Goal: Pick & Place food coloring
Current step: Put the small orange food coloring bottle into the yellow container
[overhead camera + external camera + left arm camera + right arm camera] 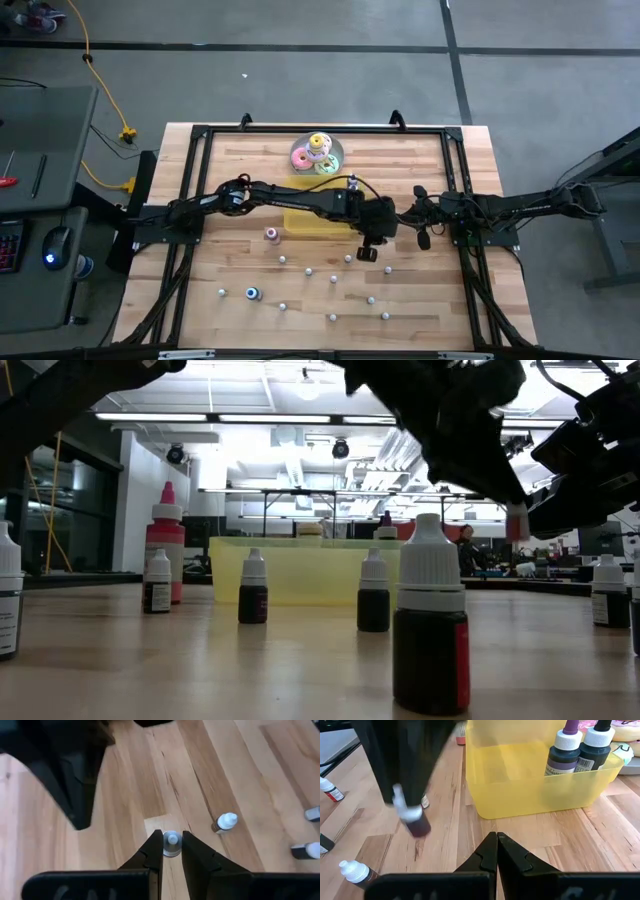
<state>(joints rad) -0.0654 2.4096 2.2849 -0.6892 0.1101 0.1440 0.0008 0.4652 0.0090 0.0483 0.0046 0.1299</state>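
Wooden surface [200, 310], little bottles dotted everywhere, and the left claw [172, 851] is clamped on a food coloring bottle [172, 845] by its cap, lifted clear, likely headed for the yellow tray [530, 795] just beside it. The left arm reaches long across mid-table. The right claw [497, 851] waits, pinched closed, near the tray.

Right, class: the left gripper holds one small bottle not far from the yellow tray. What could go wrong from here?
1. The left gripper pinches the bottle near its cap, so it may slip out.
2. A careless drop could knock over the two bottles standing in the tray.
3. The shut right gripper waits close to the tray, so the arms might bump.
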